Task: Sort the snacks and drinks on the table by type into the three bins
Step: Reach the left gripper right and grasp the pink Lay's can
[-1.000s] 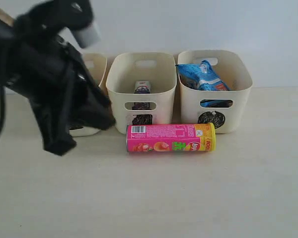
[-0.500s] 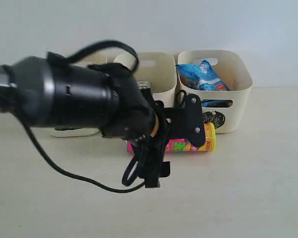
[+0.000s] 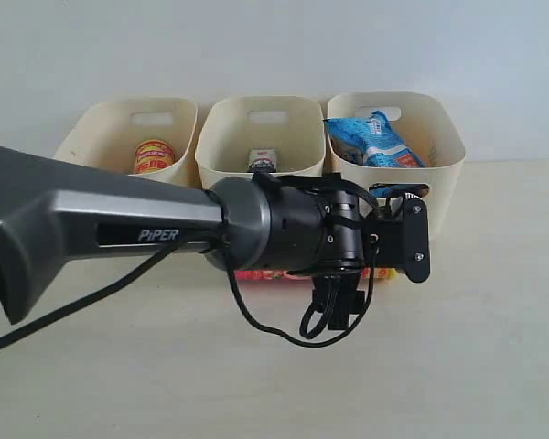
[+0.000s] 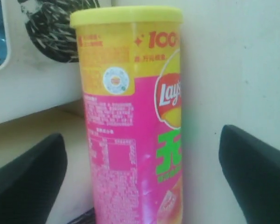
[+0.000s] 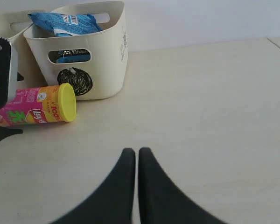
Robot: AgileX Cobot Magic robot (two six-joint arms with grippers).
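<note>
The pink-yellow chip tube (image 4: pixel 130 140) lies on the table (image 3: pixel 476 347) in front of the bins. My left gripper (image 4: pixel 140 179) is open, with one finger on each side of the tube and a gap at both sides. In the exterior view the left gripper (image 3: pixel 395 245) and its arm cover most of the tube (image 3: pixel 265 273). The yellow-red tube (image 3: pixel 153 155) stands in the left bin (image 3: pixel 101 128). A carton (image 3: pixel 263 160) sits in the middle bin (image 3: pixel 224 137). The blue bag (image 3: pixel 373 137) is in the right bin (image 3: pixel 444 146). My right gripper (image 5: pixel 136 152) is shut and empty, hovering over bare table.
The right wrist view shows the tube's yellow lid (image 5: pixel 66 102) close to the circle-marked bin (image 5: pixel 107 56). The left arm (image 3: pixel 119 229) stretches across the front of the left and middle bins. A pale wall stands behind the bins.
The left arm has swung from the left side across to the right and come down over the pink-yellow tube, its fingers now on either side of it. The tube has not moved.
</note>
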